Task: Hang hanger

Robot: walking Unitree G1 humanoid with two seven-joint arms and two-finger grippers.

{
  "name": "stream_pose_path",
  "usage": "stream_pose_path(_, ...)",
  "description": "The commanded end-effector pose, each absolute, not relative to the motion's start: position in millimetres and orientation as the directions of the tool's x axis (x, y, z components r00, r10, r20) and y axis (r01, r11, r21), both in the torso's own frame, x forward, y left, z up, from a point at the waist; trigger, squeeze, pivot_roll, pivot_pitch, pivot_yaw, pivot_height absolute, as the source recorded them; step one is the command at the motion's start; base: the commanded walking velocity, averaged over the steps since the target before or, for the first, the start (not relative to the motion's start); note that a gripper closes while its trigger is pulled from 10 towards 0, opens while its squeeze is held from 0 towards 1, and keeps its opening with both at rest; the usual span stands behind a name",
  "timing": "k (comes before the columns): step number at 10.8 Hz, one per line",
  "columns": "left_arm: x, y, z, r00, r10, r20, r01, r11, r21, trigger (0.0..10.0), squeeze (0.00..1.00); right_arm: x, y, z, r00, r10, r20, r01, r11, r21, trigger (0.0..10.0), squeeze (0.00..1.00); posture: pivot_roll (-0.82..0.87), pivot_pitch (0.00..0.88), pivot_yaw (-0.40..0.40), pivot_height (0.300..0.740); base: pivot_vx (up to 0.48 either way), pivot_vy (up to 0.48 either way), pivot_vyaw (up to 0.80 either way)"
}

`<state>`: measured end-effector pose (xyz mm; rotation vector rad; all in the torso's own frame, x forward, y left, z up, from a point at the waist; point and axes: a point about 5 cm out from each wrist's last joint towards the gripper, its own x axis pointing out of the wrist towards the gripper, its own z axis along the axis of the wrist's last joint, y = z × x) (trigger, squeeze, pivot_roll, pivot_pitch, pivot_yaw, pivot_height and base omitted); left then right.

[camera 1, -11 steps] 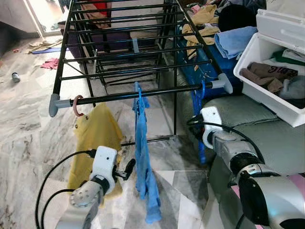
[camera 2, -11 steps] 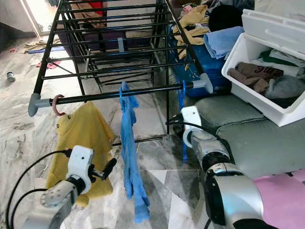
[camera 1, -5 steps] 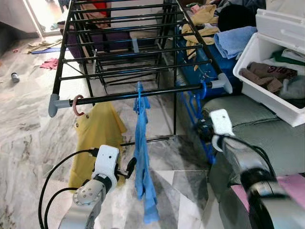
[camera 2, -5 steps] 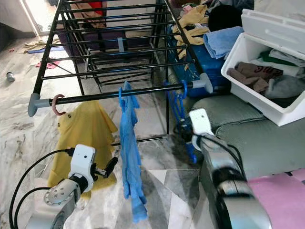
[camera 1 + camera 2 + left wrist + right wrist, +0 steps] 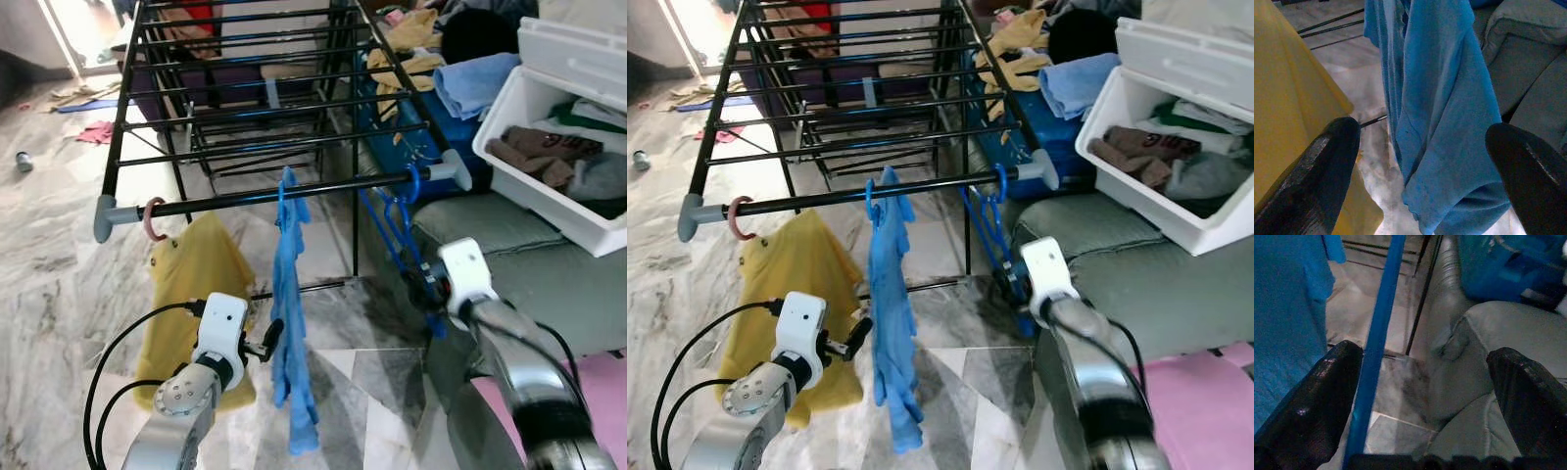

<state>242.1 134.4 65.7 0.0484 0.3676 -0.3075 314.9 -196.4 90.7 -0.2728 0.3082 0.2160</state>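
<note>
Hanger (image 5: 397,220) – bare blue plastic, hook over the front rail (image 5: 294,193) of the drying rack near its right end cap, body dangling below. Right pincer (image 5: 428,290) sits at its lower end, fingers spread, blue bar running past one finger. Light, rigid, slick – likely swings; pinch a straight bar, not the hook. Left pincer (image 5: 271,340) spread beside the blue garment (image 5: 290,323).

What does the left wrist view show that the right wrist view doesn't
The left wrist view has the yellow garment beside the left gripper, whose fingers are spread. The right wrist view has the bare blue hanger by the right gripper with spread fingers, plus a blue bin. Both show the hanging blue garment, the grey sofa and the marble floor.
</note>
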Motion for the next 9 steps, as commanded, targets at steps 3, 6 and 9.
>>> stream_pose_path(3, 242, 136, 72, 0.915, -0.26, -0.309, 0.276, 0.961, 0.006, 10.0, 0.0, 301, -208, 111, 0.973, 0.108, -0.205, -0.162, 0.95, -0.267, 10.0, 1.0, 0.01, 0.055, -0.008, 0.74, 0.0, 0.0, 0.0)
stream_pose_path(6, 245, 139, 71, 0.925, -0.242, -0.294, 0.259, 0.966, 0.017, 10.0, 0.0, 272, -188, 107, 0.991, 0.056, -0.121, -0.08, 0.975, -0.206, 10.0, 1.0, 0.01, 0.05, -0.003, 0.74, 0.0, 0.0, 0.0)
stream_pose_path(9, 250, 140, 74, 0.94, -0.222, -0.26, 0.242, 0.969, 0.044, 10.0, 0.0, 262, -173, 110, 0.994, 0.073, -0.077, -0.086, 0.981, -0.176, 10.0, 1.0, 0.0, 0.04, -0.004, 0.74, 0.0, 0.0, 0.0)
